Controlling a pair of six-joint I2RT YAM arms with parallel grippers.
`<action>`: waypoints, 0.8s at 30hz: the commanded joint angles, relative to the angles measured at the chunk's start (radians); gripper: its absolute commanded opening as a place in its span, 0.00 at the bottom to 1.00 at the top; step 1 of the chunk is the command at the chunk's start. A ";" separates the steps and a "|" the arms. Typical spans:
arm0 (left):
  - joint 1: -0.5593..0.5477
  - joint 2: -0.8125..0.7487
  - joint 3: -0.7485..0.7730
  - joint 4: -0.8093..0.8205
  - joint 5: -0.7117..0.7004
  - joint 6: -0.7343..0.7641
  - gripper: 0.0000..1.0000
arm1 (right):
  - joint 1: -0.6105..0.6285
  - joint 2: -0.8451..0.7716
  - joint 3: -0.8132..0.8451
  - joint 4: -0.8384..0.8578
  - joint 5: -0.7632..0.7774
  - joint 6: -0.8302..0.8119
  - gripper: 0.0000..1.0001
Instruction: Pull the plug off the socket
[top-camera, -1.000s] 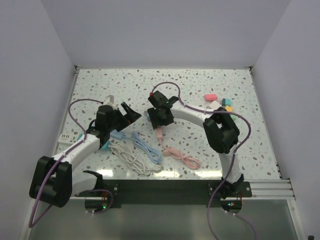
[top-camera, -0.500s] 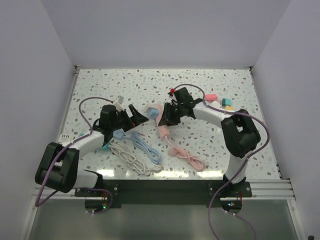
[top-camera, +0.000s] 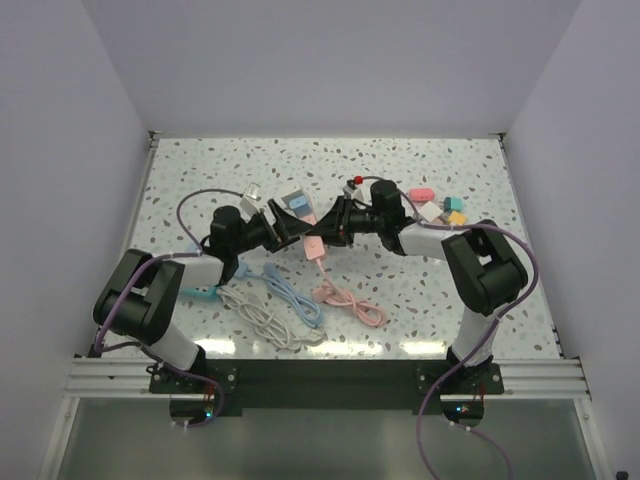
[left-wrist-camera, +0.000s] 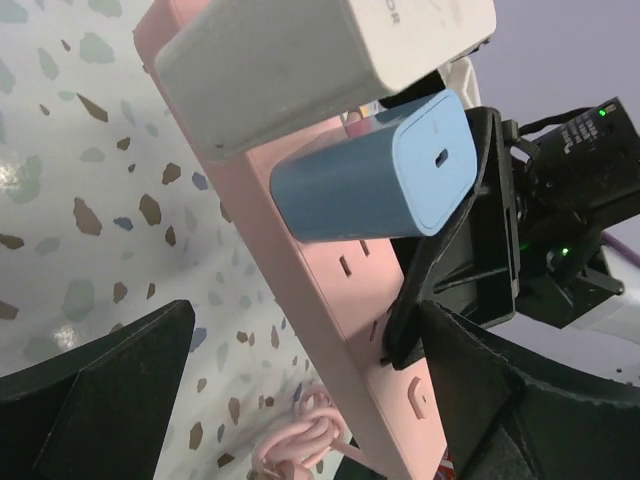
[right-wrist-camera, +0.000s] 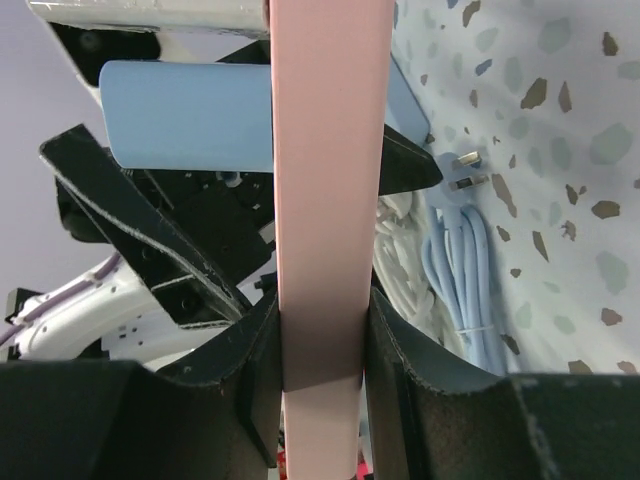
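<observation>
A pink socket strip (top-camera: 313, 243) is lifted off the table, and my right gripper (top-camera: 335, 228) is shut on its socket face and back. The right wrist view shows both pads (right-wrist-camera: 400, 360) pressed against the strip (right-wrist-camera: 325, 150) at my right gripper (right-wrist-camera: 322, 340). A blue plug (left-wrist-camera: 370, 175) and a white plug (left-wrist-camera: 310, 50) sit in the strip's face (left-wrist-camera: 330, 290). My left gripper (left-wrist-camera: 300, 370) is open, its fingers either side of the strip just below the blue plug (top-camera: 298, 206), touching nothing. The strip's pink cord (top-camera: 345, 298) trails down to the table.
A coiled white cable (top-camera: 265, 318) and a coiled blue cable (top-camera: 295, 295) lie on the speckled table in front of the left arm. Small pink (top-camera: 421, 193), teal and yellow adapters (top-camera: 455, 205) sit at the back right. Walls close in three sides.
My right gripper has closed on the pink strip and raised it toward the middle. The left arm has swung right, bringing its open fingers up to the strip.
</observation>
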 joint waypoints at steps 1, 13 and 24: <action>-0.008 0.053 0.028 0.208 0.012 -0.117 1.00 | -0.005 -0.034 0.000 0.301 -0.089 0.155 0.00; -0.006 0.076 -0.082 0.466 -0.140 -0.321 0.97 | 0.002 -0.022 -0.051 0.457 -0.089 0.261 0.00; -0.025 0.145 -0.007 0.532 -0.123 -0.386 0.76 | 0.030 -0.002 -0.043 0.439 -0.077 0.229 0.00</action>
